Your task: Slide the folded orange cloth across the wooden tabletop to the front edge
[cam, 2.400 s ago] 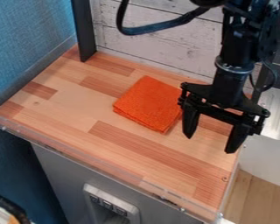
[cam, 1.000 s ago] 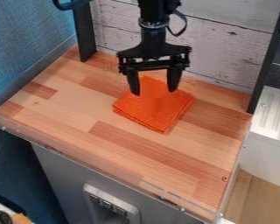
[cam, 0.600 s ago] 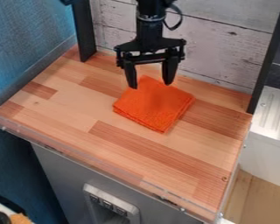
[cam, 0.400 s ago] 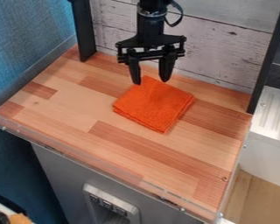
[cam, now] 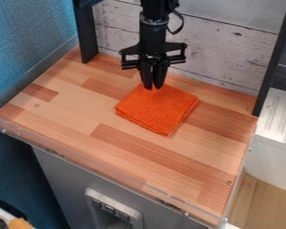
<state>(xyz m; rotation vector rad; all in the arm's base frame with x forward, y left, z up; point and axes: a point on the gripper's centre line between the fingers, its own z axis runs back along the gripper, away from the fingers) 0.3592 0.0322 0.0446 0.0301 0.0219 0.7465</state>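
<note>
Wooden countertop [cam: 68, 107] spreads below the gripper [cam: 153, 87], clenched at the back corner of the folded orange cloth [cam: 158, 111] beneath it; the approach looks done, a pinch is unconfirmable, lifting remains undone.

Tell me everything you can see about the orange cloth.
The orange cloth is folded into a roughly square pad, its layers showing along the near edge. It looks soft and textured, like towelling. It lies flat on the wooden counter, cornerwise to the camera. The gripper has its fingertips close together at the far corner; whether they pinch the fabric is unclear.
</note>
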